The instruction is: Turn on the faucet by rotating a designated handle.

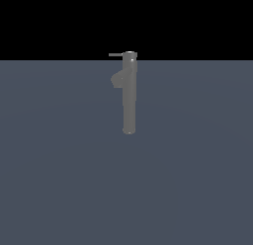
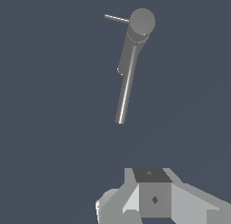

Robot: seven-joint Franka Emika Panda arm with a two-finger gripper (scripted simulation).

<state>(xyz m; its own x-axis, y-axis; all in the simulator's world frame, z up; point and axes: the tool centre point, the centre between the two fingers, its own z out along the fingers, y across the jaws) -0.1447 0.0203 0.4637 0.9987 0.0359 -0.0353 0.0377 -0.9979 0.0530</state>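
Note:
The faucet is a tall slim grey post standing on the flat grey-blue floor. A stubby spout bulges toward the exterior view's left. The handle, a thin straight rod, sticks out from the round cap on that same side. The wrist view looks down on the faucet, its cap and the handle. My gripper shows only as grey blocks at that picture's edge, well apart from the faucet and touching nothing. The exterior view does not show the gripper.
The grey-blue floor spreads around the faucet in every direction, with a black background behind it in the exterior view. No other object shows.

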